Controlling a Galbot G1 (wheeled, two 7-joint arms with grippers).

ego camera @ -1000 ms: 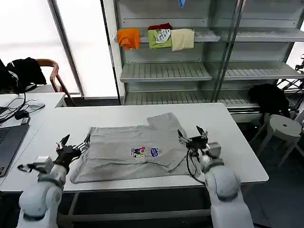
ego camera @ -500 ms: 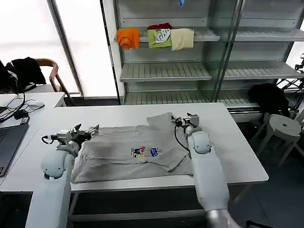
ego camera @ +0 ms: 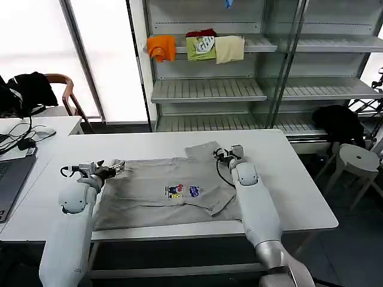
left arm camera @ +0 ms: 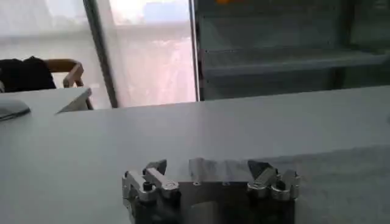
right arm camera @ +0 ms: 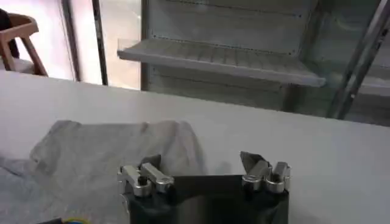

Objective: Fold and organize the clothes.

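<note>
A light grey T-shirt (ego camera: 167, 191) with a small multicoloured chest print (ego camera: 182, 191) is spread flat across the middle of the white table (ego camera: 299, 185), one side lying along the table's near edge and one sleeve (ego camera: 203, 150) pointing toward the far edge. A shallow crease is seen near the print; otherwise the cloth lies fairly smooth.

The left gripper (ego camera: 114, 168) is held low at the shirt's far left corner, just at the cloth's border. In the left wrist view its fingers (left arm camera: 155, 176) are seen spread wide with nothing between them. The right gripper (ego camera: 225, 153) is held at the far right of the shirt, just beside the sleeve; in the right wrist view its fingers (right arm camera: 146, 173) are likewise parted and empty, with the sleeve cloth (right arm camera: 109, 146) lying just ahead of them.

The garment is judged to be light, thin and limp, so no shape will be kept once it is lifted, and any unsupported part can be expected to sag and drag. It is not fragile, though it may slide on the smooth tabletop. Hold is best taken by pinching the edge itself at two well-separated corners, so that the fold line is kept taut.
</note>
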